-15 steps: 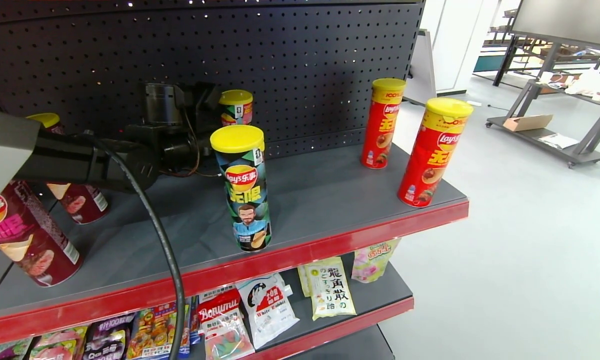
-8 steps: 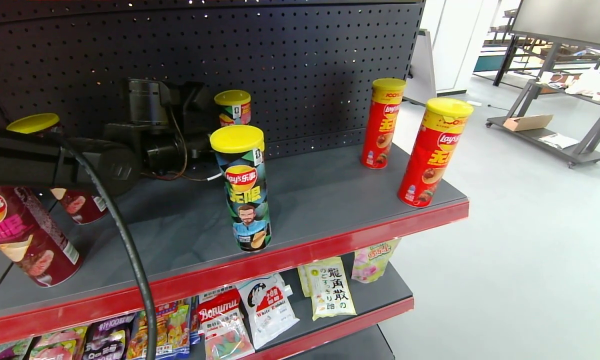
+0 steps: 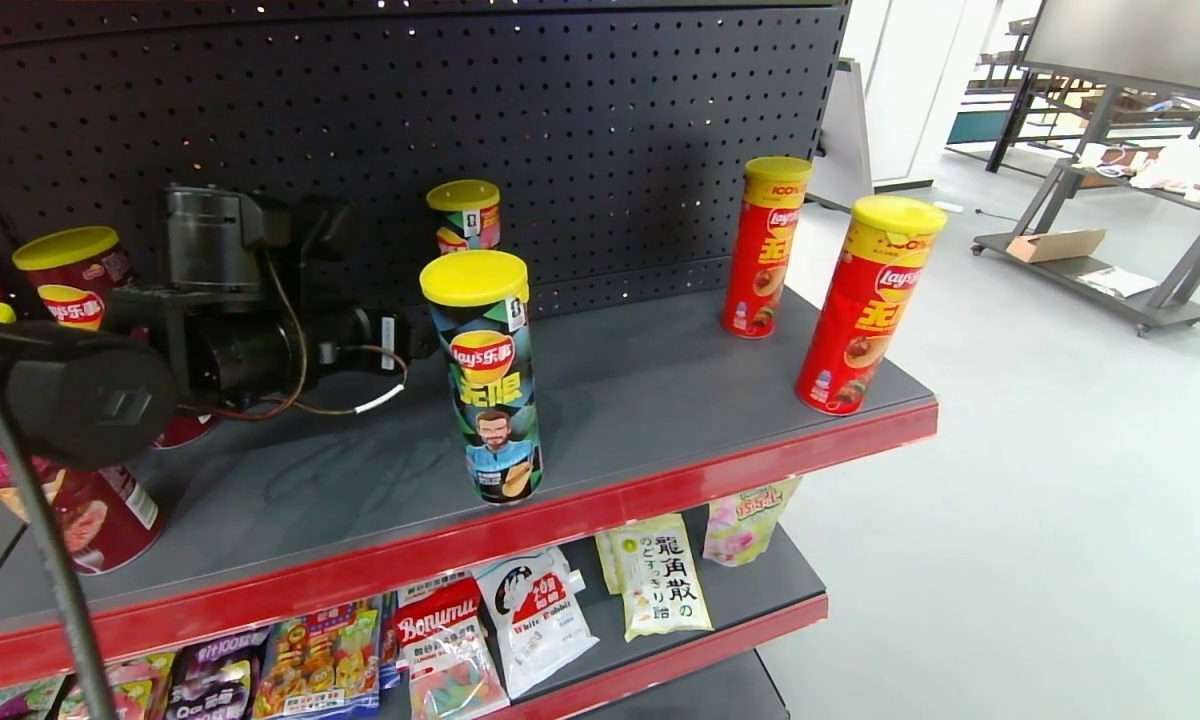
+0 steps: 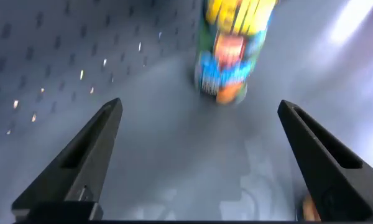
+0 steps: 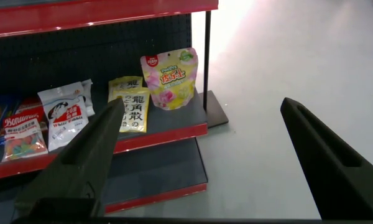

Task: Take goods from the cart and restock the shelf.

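The left arm is drawing back toward the left of the head frame, away from the rear green can (image 3: 467, 215), which is standing free at the back of the shelf (image 3: 660, 400), behind the front green can (image 3: 484, 375). The left tool (image 4: 200, 104) is spread wide and is holding nothing. The right tool (image 5: 202, 102) is also spread wide and empty, facing the snack bags (image 5: 170, 78) lower down. The placing step seems to be ending. Next, the arm probably needs to leave the shelf without knocking the front can, then return to the cart.
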`<state>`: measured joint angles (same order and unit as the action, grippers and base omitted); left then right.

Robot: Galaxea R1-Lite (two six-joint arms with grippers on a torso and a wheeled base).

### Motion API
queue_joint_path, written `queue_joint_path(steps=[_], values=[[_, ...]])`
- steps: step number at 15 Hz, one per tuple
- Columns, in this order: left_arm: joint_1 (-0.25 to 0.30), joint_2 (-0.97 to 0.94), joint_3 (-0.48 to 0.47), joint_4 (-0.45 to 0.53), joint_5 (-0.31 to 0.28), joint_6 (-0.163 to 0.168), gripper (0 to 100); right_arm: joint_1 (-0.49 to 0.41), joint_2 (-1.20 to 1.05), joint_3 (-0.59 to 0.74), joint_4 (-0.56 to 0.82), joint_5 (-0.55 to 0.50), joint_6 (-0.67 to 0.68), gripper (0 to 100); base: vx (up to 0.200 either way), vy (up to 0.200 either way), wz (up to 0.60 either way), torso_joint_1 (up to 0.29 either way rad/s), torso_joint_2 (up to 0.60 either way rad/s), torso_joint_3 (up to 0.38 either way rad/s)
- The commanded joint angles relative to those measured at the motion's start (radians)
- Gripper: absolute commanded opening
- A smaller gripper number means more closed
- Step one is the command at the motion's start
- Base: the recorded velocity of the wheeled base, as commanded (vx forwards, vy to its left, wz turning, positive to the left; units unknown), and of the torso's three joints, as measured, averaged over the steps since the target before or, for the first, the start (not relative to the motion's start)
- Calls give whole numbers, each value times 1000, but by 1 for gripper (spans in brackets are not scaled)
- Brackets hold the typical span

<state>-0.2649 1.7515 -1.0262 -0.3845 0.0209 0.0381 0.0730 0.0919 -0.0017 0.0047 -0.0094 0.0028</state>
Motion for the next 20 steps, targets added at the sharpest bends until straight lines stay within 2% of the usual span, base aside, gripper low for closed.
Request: queue_joint_path(steps=[1, 3, 5, 6, 7, 8, 9, 10, 11, 12, 13, 16, 18, 20], values=[[-2, -178, 149, 16, 8, -4, 100, -1, 2, 0, 0, 0, 0, 100, 0, 0, 0, 0, 0, 0], [3, -382, 258, 136, 2, 11, 100, 1, 2, 0, 0, 0, 0, 100, 0, 0, 0, 0, 0, 0], [13, -609, 278, 343, -6, 34, 100, 1, 2, 0, 0, 0, 0, 100, 0, 0, 0, 0, 0, 0], [61, -736, 278, 457, -9, 48, 100, 1, 2, 0, 0, 0, 0, 100, 0, 0, 0, 0, 0, 0], [133, -860, 279, 570, -22, 74, 100, -1, 2, 0, 0, 0, 0, 100, 0, 0, 0, 0, 0, 0], [154, -1006, 284, 688, -58, 75, 100, 1, 2, 0, 0, 0, 0, 100, 0, 0, 0, 0, 0, 0], [154, -1090, 284, 754, -81, 68, 100, -1, 2, 0, 0, 0, -1, 100, 0, 0, 0, 0, 0, 0], [148, -1287, 288, 863, -162, 66, 100, 1, 2, 0, 0, 0, 0, 100, 0, 0, 0, 0, 0, 0], [150, -1412, 324, 894, -228, 66, 100, -1, 2, 0, 0, 0, 0, 100, 0, 0, 0, 0, 0, 0], [150, -1482, 356, 895, -233, 65, 100, -1, 2, 0, 0, 0, 0, 100, 0, 0, 0, 0, 0, 0], [148, -1566, 405, 897, -208, 60, 100, 1, 2, 0, 0, 0, 0, 100, 0, 0, 0, 0, 0, 0], [154, -1646, 543, 894, -150, 54, 100, -1, 2, 0, 0, 0, 0, 100, 0, 0, 0, 0, 0, 0], [154, -1646, 598, 872, -96, 37, 100, 1, 2, 0, -2, 8, -1, 100, 0, 0, 0, 0, 0, 0], [154, -1646, 652, 812, -52, -3, 100, 1, 2, 0, -2, 9, -3, 100, 0, 0, 0, 0, 0, 0]])
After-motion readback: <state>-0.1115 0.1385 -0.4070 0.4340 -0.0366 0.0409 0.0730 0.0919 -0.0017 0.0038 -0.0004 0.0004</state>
